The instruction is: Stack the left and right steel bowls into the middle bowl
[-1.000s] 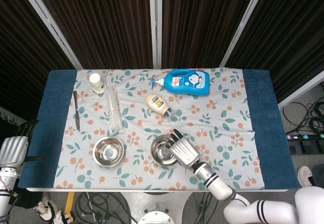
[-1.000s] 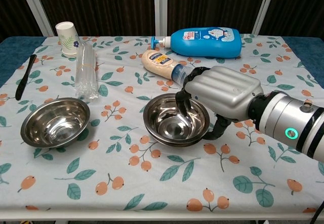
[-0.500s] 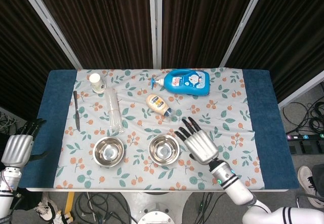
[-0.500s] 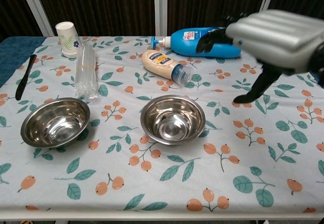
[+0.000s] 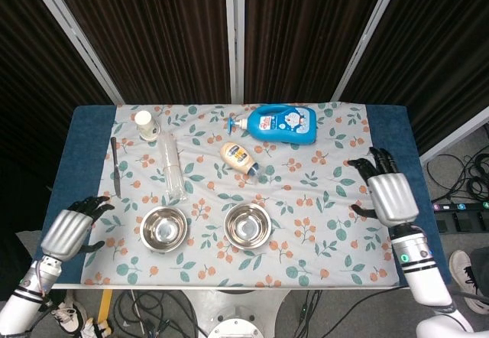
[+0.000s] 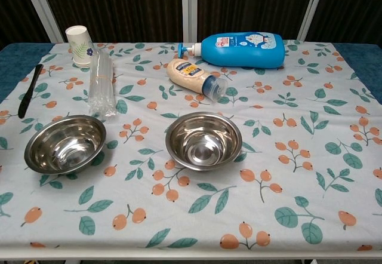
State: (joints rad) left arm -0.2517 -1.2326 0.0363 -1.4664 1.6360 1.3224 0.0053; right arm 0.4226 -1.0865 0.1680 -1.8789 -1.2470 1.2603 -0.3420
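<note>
Just right of the left hand (image 5: 69, 231), seemingly apart: left bowl (image 5: 164, 228).

1. Your head view looks steeply down from high above, taking in the whole worktop (image 5: 229, 273) and dark curtains behind.
2. Your chest view sits low and close at the near edge, facing across.
3. Both share the floral cloth (image 6: 286, 174) and its items.

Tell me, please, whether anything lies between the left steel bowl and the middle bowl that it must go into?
Nothing visible does. Only bare floral cloth separates the left steel bowl from the middle bowl. The clear plastic sleeve and the mayonnaise bottle lie farther back, off that path.
</note>
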